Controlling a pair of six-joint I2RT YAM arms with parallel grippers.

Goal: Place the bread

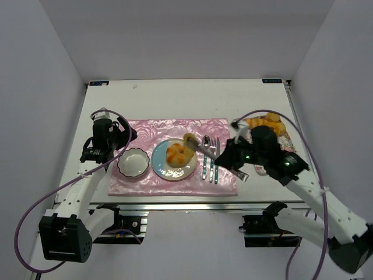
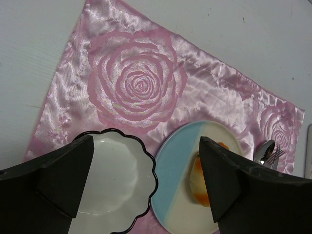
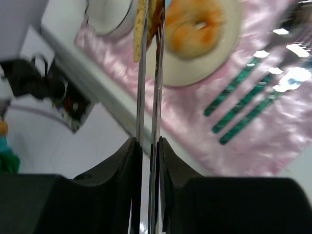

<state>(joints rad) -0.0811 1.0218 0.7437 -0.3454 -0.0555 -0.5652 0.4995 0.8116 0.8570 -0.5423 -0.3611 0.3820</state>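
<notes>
Placemat: glossy pink, large rose pattern. Bowl: white, black scalloped rim. Plate: half pale blue, half cream. Bread: golden-orange, paler patches. Tongs' tips: yellow-tan. Bread pile: orange-yellow. Cutlery: silver heads, teal-green handles. Tongs: silver metal arms. Desk: white. Left pincer, right pincer: black.

One mat, one bowl, one plate, one tongs and three utensils are counted. One bread is seen at the plate; those far right cannot be counted.
</notes>
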